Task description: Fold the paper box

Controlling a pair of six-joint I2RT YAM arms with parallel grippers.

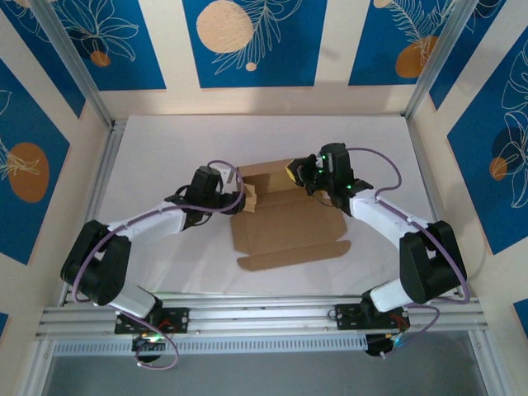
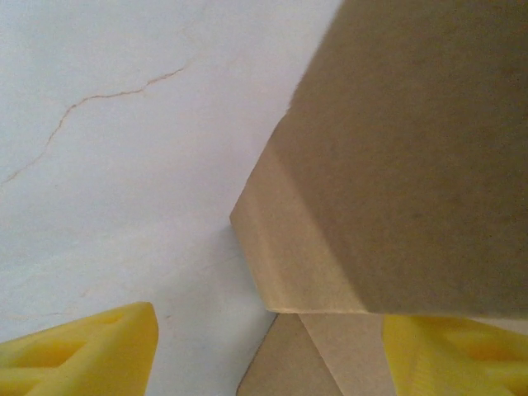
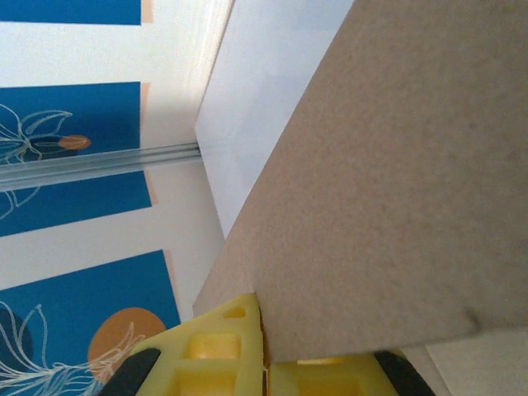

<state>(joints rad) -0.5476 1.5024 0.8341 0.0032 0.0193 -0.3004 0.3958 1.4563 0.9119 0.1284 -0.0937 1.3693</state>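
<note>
1. Two arms reach in from the near edge of the white table [image 1: 165, 148] and meet at the paper box [image 1: 285, 235], which lies about mid-table between them.
2. The paper box is brown cardboard and partly folded. Its near portion lies flat on the table, with a long flap toward the arm bases, and its far portion stands up from the surface.
3. The left gripper [image 1: 245, 199] sits at the box's left edge, beside a small raised side flap.
4. In the left wrist view its yellow fingers [image 2: 82, 355] stand wide apart. One is over bare table, and the other lies below a creased corner of the paper box [image 2: 404, 157]. This hand is released and clamps nothing.
5. The right gripper [image 1: 299, 175] is at the box's far right corner, on the raised portion.
6. In the right wrist view its yellow fingers [image 3: 210, 363] are pressed together, and the edge of a panel of the paper box [image 3: 388, 190] runs down into the slit between them. This hand is clenched on the cardboard.
7. A thin brownish hairline [image 2: 107, 95] crosses the table surface near the left gripper.
8. Blue wall panels [image 1: 247, 37] with orange discs and white leaf drawings stand behind and to either side of the table.
</note>
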